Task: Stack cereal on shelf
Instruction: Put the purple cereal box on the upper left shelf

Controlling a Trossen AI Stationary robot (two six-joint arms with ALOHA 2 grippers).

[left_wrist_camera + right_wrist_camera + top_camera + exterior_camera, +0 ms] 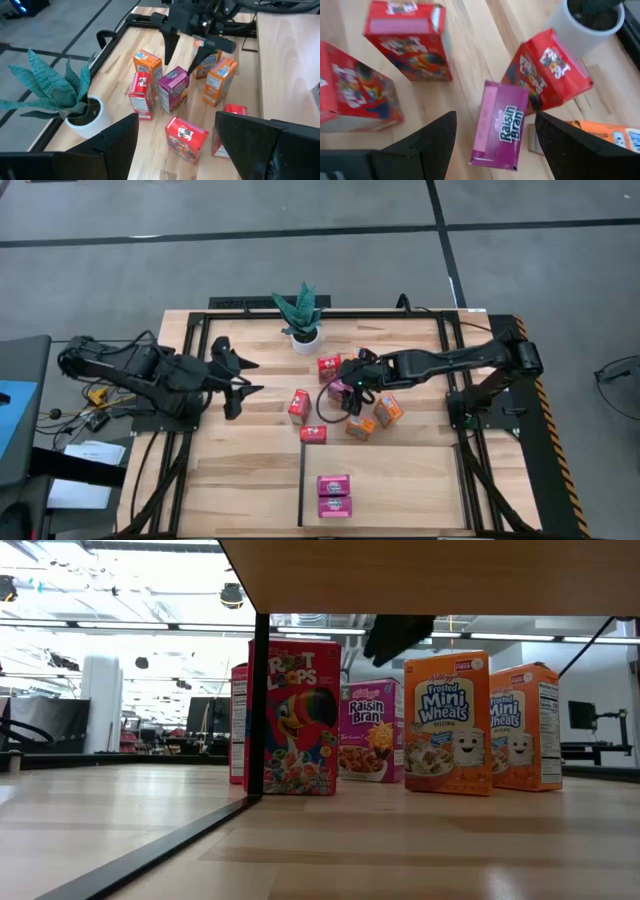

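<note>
Two cereal boxes (334, 495) on shelf (400, 480); others between shelf and plant (301, 315).

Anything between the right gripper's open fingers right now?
Yes: the right gripper hangs open above the magenta Raisin Bran box, which stands between its fingers in the right wrist view. The left wrist view confirms it.

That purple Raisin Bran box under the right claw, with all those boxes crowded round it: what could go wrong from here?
The right gripper hangs open above the Raisin Bran box. A red Froot Loops box and an orange Mini-Wheats box stand very close beside it, so a descending finger might clip one and tip it. The box could also slip or twist if gripped off-centre. The potted plant stands nearby and might get brushed.
</note>
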